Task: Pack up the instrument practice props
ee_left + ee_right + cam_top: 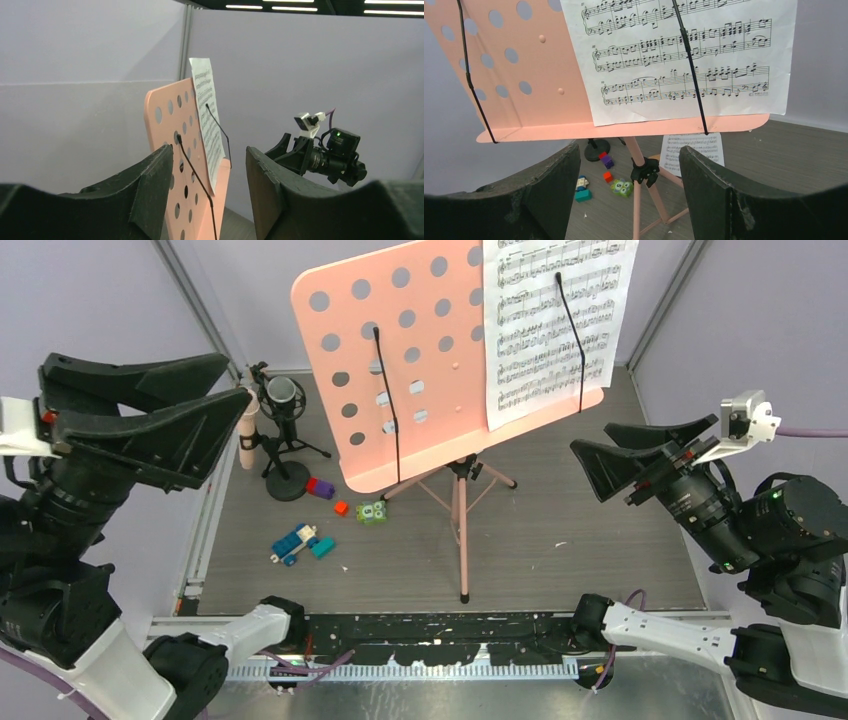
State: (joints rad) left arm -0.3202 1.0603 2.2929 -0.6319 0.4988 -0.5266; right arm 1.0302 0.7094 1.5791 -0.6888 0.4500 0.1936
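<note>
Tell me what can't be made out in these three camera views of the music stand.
Top external: the frame's upper edge cuts off the pink perforated music stand desk and the white sheet-music page held on it.
Top external: that desk hides the grey table behind it; a second white sheet-music page shows only in the right wrist view.
Left wrist: the frame's lower edge cuts off the stand's pink legs and most of the table.

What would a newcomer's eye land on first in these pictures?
The tall pink music stand mid-table, with a sheet-music page held under a black wire on its right half. Next, the small toy blocks scattered left of its feet, and the microphone at far left.
</note>
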